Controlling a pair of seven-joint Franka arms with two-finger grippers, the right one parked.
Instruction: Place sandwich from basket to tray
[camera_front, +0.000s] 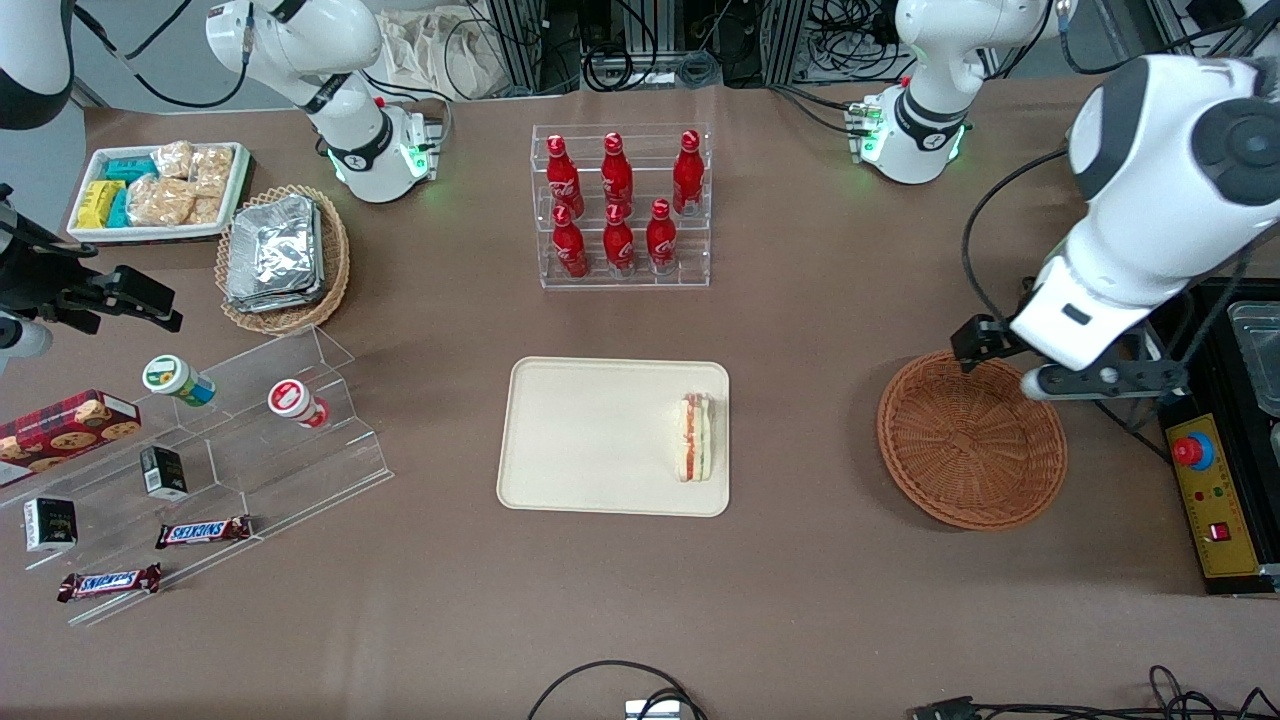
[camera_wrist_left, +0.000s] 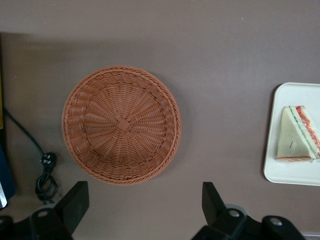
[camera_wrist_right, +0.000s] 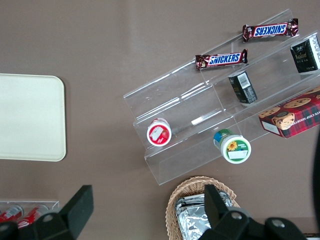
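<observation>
Sandwich (camera_front: 696, 437) sits near tray (camera_front: 600, 440) edge, basket (camera_front: 970, 452) empty; my gripper (camera_wrist_left: 145, 207) hovers above it, fingers apart. A careless retract could snag the basket.

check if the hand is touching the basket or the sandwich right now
Apart from both. In the left wrist view the open hand hangs above the empty basket; the sandwich lies on the tray.
</observation>
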